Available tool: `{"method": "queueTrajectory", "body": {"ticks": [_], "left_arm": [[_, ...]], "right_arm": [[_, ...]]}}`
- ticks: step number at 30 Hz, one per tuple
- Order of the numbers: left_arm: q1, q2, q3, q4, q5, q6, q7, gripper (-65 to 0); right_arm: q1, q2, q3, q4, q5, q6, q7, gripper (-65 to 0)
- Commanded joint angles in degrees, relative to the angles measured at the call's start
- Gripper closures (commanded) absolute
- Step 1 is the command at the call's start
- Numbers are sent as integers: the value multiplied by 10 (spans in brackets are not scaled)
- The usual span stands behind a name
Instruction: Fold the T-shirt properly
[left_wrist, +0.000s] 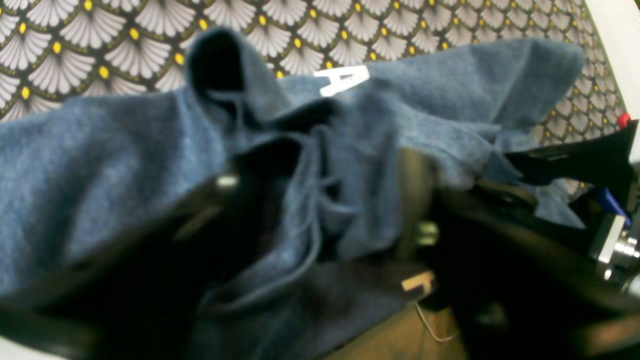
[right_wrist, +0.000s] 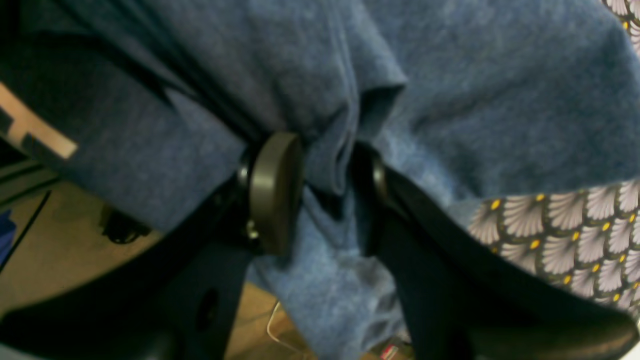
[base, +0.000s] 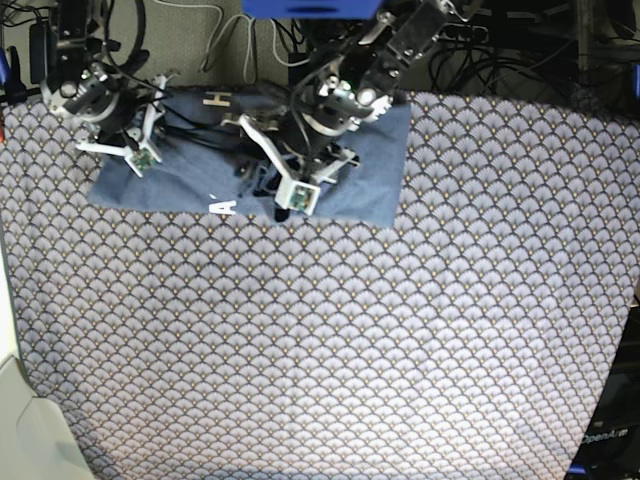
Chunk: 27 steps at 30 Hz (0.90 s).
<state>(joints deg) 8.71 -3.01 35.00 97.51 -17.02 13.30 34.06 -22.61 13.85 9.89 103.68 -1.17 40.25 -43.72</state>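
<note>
The slate-blue T-shirt (base: 375, 170) lies rumpled along the far edge of the table, with a white letter (base: 225, 207) showing at its front hem. In the left wrist view the T-shirt (left_wrist: 100, 150) is bunched in blurred folds. My left gripper (left_wrist: 320, 200) has its fingers standing apart, and loose cloth hangs between them. In the right wrist view my right gripper (right_wrist: 325, 190) is part open around a gathered fold of the T-shirt (right_wrist: 500, 100), near the shirt's left end over the table's back edge.
The grey scallop-patterned tablecloth (base: 320, 350) covers the whole table in front of the shirt. Cables (base: 250, 40) and dark equipment crowd the area behind the far edge. The left arm (base: 335, 95) reaches over the shirt's middle, and the right arm (base: 90, 95) is at the far left corner.
</note>
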Motion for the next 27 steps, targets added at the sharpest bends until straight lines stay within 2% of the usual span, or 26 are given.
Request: {"method": "queueTrajectory", "body": {"ticks": [1, 3, 4, 6, 9, 12, 14, 17, 18, 20, 27], "left_arm": [[-4, 6, 2, 13, -2, -5, -15, -436], [-3, 7, 2, 26, -2, -5, -16, -488], [-1, 7, 2, 35, -2, -5, -16, -492], [-1, 7, 2, 59, -2, -5, -16, -478], [-1, 5, -3, 78, -2, -1, -16, -422], [-1, 1, -8, 69, -2, -1, -16, -325], [1, 1, -18, 61, -2, -1, -15, -235], [9, 1, -36, 58, -2, -1, -14, -39], [12, 1, -47, 58, -2, 0, -12, 0], [20, 1, -77, 62, -2, 0, -12, -15], [67, -28, -222, 59, -2, -3, -12, -5]], "right_arm": [[0, 7, 3, 11, 1, -2, 3, -218], [1, 7, 3, 11, 1, -2, 3, -218], [1, 7, 3, 11, 1, -2, 3, -218], [1, 7, 3, 11, 1, -2, 3, -218], [1, 7, 3, 11, 1, -2, 3, -218], [2, 7, 3, 11, 1, -2, 3, -218], [2, 7, 3, 11, 1, -2, 3, -218], [3, 7, 4, 11, 1, -2, 3, -217], [3, 7, 5, 11, 1, -2, 3, -217], [4, 7, 7, 12, 1, -2, 3, -217], [0, 5, 8, 70, 1, -2, 0, -221]]}}
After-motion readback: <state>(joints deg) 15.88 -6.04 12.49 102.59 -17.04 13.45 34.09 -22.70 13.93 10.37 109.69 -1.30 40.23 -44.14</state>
